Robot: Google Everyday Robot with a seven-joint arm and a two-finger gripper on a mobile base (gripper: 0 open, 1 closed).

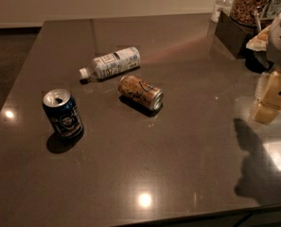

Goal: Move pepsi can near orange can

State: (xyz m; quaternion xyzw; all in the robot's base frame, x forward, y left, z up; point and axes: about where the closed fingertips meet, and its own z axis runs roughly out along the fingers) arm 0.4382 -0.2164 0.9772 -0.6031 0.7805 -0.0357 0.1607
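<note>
Rightward hangs the hand (271,98), grip unclear, apart from one pepsi can (63,114), one orange can (140,92), one bottle (110,63).

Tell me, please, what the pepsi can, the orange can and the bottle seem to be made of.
The pepsi can: probably thin aluminium, by its shiny silver top; glossy dark blue side. The orange can: likely the same, silver end, orange-tan print. The bottle: apparently clear plastic, white label and cap. The claw hangs at the right edge, apart from all three.

One pepsi can (63,113), one orange can (140,92), one bottle (110,63), one gripper (271,98), right.
</note>
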